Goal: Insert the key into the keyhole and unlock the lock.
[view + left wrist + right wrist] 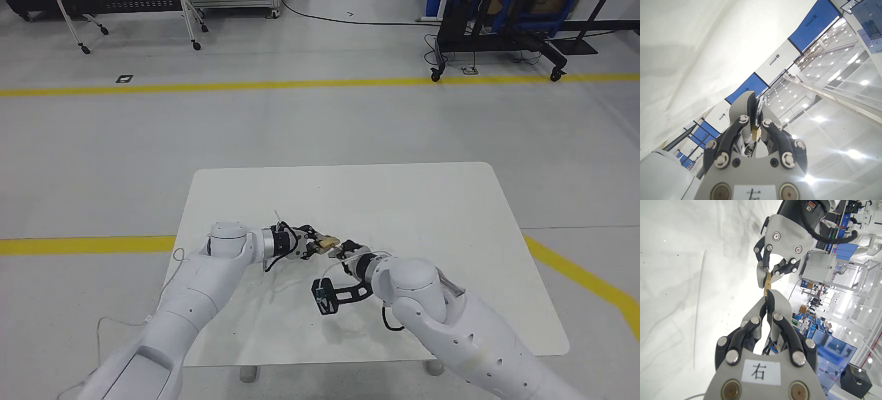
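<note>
Brass up front: the lock (768, 282) shows a dull yellow metal body with a satin look, and in the left wrist view its shackle (761, 106) gleams like polished steel. The key (765, 293) is a sliver of the same brass. On the left gripper (766, 283), the plates (789, 228) are smooth matt grey, the links (766, 255) semi-gloss black, the bolts (776, 236) bright metal. The right gripper (767, 297) matches, and its pads (770, 306) are black and ribbed. Its label (761, 372) looks like matt white paper. The table (440, 200) is white, matt and faintly creased.
</note>
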You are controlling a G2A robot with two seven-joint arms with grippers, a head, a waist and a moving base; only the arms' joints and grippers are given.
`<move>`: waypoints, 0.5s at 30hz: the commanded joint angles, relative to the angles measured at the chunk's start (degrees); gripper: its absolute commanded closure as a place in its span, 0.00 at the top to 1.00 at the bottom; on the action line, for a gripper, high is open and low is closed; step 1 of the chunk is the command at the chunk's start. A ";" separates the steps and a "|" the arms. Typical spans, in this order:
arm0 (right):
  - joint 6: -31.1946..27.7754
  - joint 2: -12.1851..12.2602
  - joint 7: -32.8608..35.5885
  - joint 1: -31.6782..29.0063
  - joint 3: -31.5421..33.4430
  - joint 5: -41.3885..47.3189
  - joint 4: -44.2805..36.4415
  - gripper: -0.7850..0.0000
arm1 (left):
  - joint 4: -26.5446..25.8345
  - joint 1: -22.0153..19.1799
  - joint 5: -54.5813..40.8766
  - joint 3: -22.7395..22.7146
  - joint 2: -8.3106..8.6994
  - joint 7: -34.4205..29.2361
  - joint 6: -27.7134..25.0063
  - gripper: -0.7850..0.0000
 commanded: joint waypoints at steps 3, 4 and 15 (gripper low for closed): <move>0.02 -0.16 0.34 -0.12 0.35 0.32 0.07 0.00 | 0.00 0.00 0.07 -0.02 -0.02 -0.16 -0.16 0.00; 0.00 -0.20 0.39 -0.15 0.40 0.34 0.08 0.00 | 0.02 0.01 0.09 -0.03 -0.03 -0.19 -0.19 0.00; 0.04 -0.81 1.30 -0.14 0.38 0.60 0.63 0.00 | 0.18 0.08 -0.04 -0.14 -0.09 -0.82 -0.28 0.00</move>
